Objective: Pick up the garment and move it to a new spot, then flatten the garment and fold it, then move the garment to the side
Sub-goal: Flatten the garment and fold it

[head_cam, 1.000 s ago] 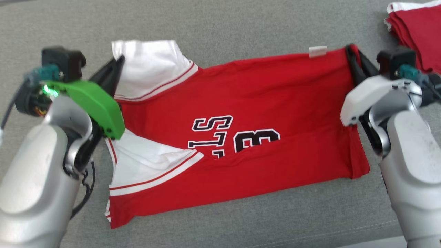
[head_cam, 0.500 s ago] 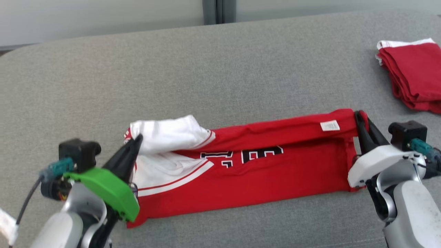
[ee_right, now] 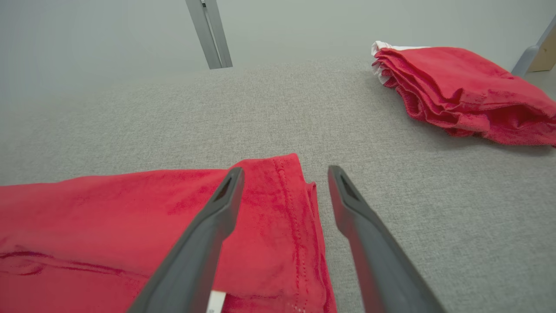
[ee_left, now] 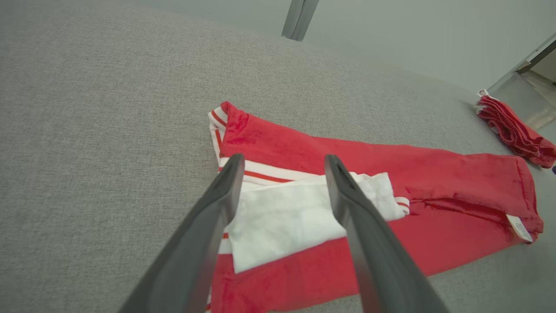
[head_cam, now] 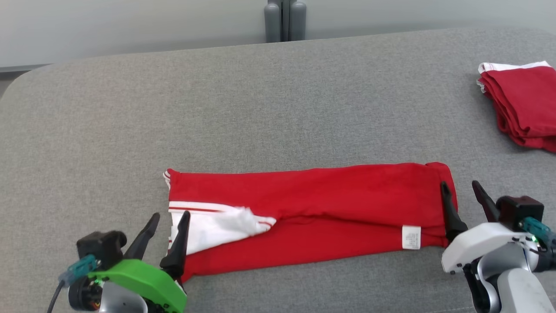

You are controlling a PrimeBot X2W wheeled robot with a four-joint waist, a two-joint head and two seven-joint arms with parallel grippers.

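The red garment (head_cam: 330,204) lies folded lengthwise into a long strip on the grey cushion, with a white sleeve (head_cam: 217,226) showing at its left end and a white label (head_cam: 410,237) near its right front edge. My left gripper (head_cam: 170,216) is open at the strip's left end, its fingers over the white sleeve (ee_left: 282,217). My right gripper (head_cam: 460,186) is open at the strip's right end, straddling the red hem (ee_right: 286,195). Neither holds any cloth.
A stack of folded red garments (head_cam: 521,104) sits at the far right of the grey cushion (head_cam: 260,108), also seen in the right wrist view (ee_right: 460,91). A grey post (head_cam: 284,19) stands behind the cushion's far edge against a pale wall.
Both grippers carried the far edge over toward me, laid it down and let go; they now stand open. The printed lettering is hidden inside the fold. The camera has also tilted up.
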